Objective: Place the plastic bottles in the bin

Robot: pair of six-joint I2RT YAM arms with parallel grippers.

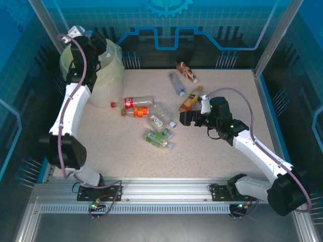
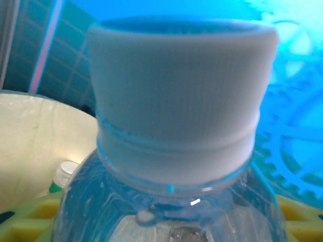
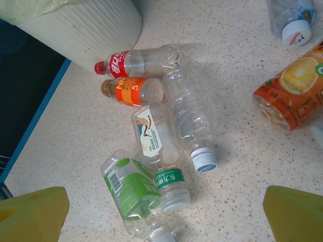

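Observation:
My left gripper (image 1: 87, 41) is up over the bin (image 1: 108, 75), shut on a clear plastic bottle (image 2: 176, 191) whose white cap (image 2: 181, 96) points at the wrist camera. Below it is the bin's cream inner wall (image 2: 30, 141), with a white-capped bottle (image 2: 63, 174) lying inside. My right gripper (image 1: 185, 119) hovers open above the table, its yellow fingertips (image 3: 33, 214) apart. Under it lie a red-label bottle (image 3: 126, 61), an orange-label one (image 3: 132, 91), a clear one (image 3: 191, 118), a crane-label one (image 3: 154, 136) and a green-label one (image 3: 128, 189).
Further back on the table lie a brown bottle (image 1: 187, 72), a clear white-capped bottle (image 1: 176, 83) and an orange juice bottle (image 1: 191, 100). The bin's ribbed outer wall (image 3: 91, 30) stands close to the red-label bottle. Blue enclosure walls and metal posts ring the table.

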